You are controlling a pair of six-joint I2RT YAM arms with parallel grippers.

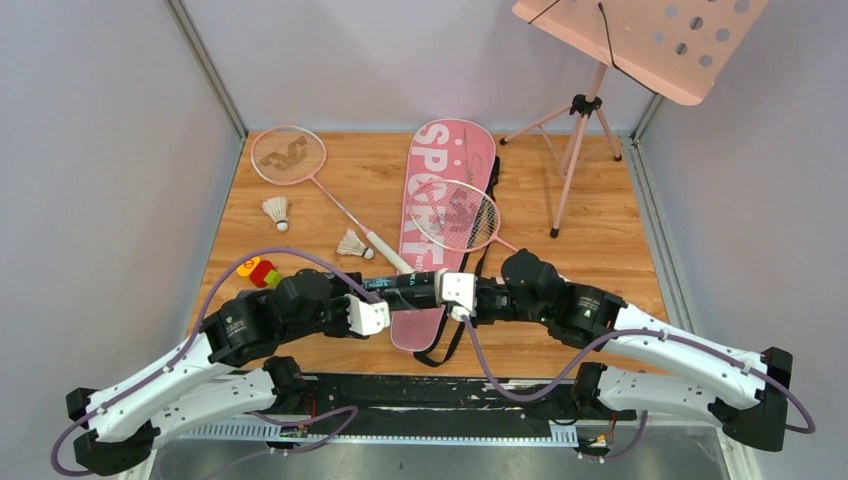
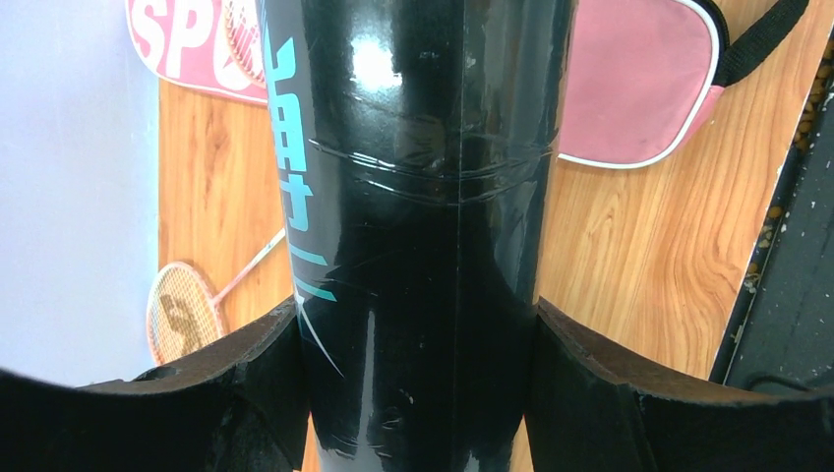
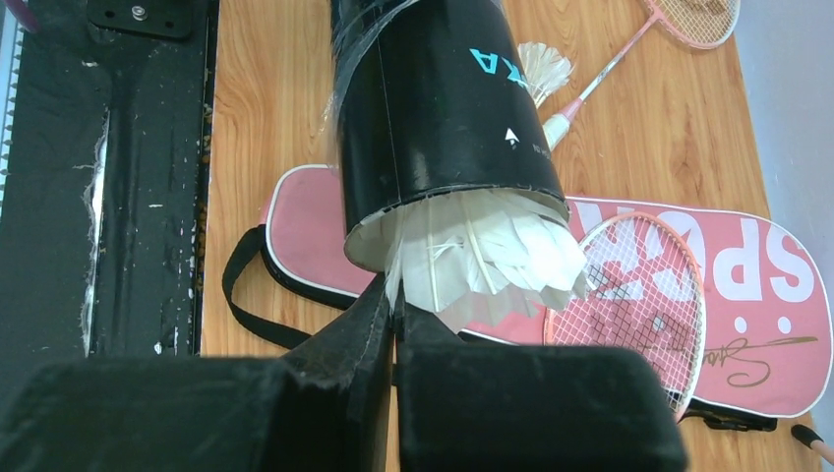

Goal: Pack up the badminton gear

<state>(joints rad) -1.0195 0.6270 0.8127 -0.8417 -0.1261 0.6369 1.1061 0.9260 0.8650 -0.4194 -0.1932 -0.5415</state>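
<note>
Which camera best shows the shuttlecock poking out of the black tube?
The right wrist view: the shuttlecock juts from the tube, close up. The top view hides it; the left wrist view shows only the tube's side.

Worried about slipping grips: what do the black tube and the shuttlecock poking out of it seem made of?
Black tube: probably card under glossy film, given sharp highlights and wrinkled wrap lines. Shuttlecock: matte white feathers, likely real, with visible quills.

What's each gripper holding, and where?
Left gripper clamps the black tube around its body. Right gripper: at the shuttlecock feathers in the tube's mouth; hold unclear.
</note>
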